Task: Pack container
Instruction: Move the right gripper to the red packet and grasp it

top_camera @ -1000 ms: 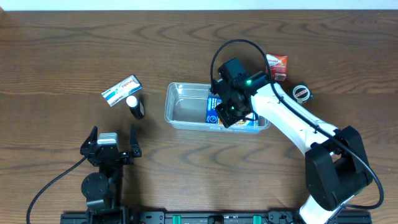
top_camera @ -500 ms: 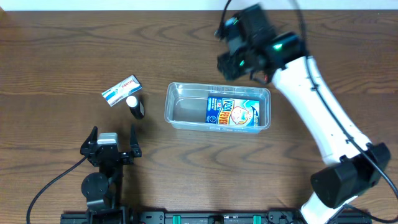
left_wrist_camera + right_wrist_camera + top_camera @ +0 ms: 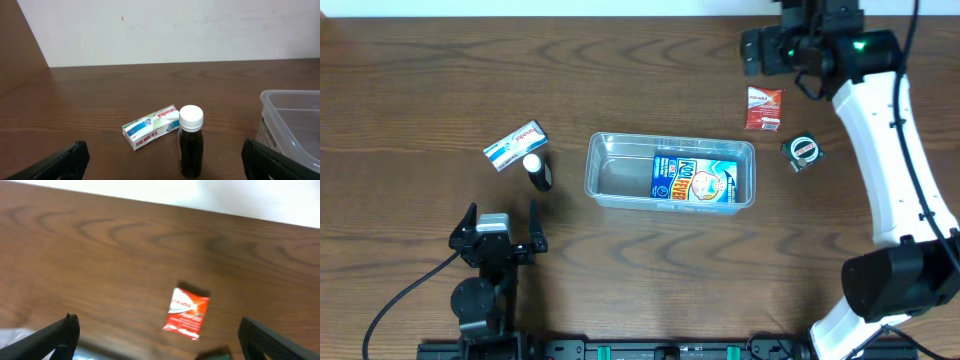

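Note:
The clear container [image 3: 620,176] lies in the middle of the table with a blue-and-white flat box [image 3: 693,182] lying flat in its right half. High over the table's far right hangs my right gripper [image 3: 766,55], open and empty, well away from the container. In the right wrist view its jaws [image 3: 157,340] stand wide, with a red packet [image 3: 186,313] on the wood below them. My left gripper [image 3: 502,214] rests open and empty near the front left. The container's corner [image 3: 295,125] shows at the right of the left wrist view.
A small white-and-blue carton [image 3: 515,146] and an upright dark bottle with a white cap [image 3: 536,170] stand left of the container, ahead of the left jaws [image 3: 162,162]. The red packet [image 3: 764,107] and a small tape roll [image 3: 803,150] lie right of the container.
My right gripper opened, left the blue-and-white box in the container, then rose and swung off to the far right. The left arm has not moved.

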Controlling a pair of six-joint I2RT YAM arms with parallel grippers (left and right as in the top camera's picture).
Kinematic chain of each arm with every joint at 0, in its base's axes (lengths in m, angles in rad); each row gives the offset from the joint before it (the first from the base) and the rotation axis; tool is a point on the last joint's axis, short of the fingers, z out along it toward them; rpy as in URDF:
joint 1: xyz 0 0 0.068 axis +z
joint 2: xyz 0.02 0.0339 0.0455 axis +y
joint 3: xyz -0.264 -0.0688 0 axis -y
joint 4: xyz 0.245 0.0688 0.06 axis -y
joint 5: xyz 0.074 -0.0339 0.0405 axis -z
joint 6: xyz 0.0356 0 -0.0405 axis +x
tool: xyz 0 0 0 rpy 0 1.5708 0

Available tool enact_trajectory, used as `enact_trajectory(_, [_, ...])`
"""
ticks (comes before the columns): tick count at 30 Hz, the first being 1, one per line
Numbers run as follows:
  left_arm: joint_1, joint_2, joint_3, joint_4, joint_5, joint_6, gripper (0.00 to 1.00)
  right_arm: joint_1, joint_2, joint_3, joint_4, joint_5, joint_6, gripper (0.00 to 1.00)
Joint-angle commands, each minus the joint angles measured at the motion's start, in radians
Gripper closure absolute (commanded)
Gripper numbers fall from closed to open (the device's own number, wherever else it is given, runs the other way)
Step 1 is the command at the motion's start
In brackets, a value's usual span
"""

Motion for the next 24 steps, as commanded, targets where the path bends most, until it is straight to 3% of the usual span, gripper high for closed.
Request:
enact_trajectory(1, [0.005,0.000,-0.017,-0.033,0.007,-0.009,0.02,-0.053,0.062,-0.010,0.011,0.021,0.051,0.03])
enact_trajectory(18, [0.005,0.000,-0.017,-0.033,0.007,-0.008,0.02,-0.103,0.357,-0.010,0.093,-0.020,0.055,0.07])
enact_trajectory(24, [0.005,0.000,-0.017,-0.033,0.007,-0.009,0.02,-0.074,0.420,-0.010,0.103,0.099,0.130,0.07])
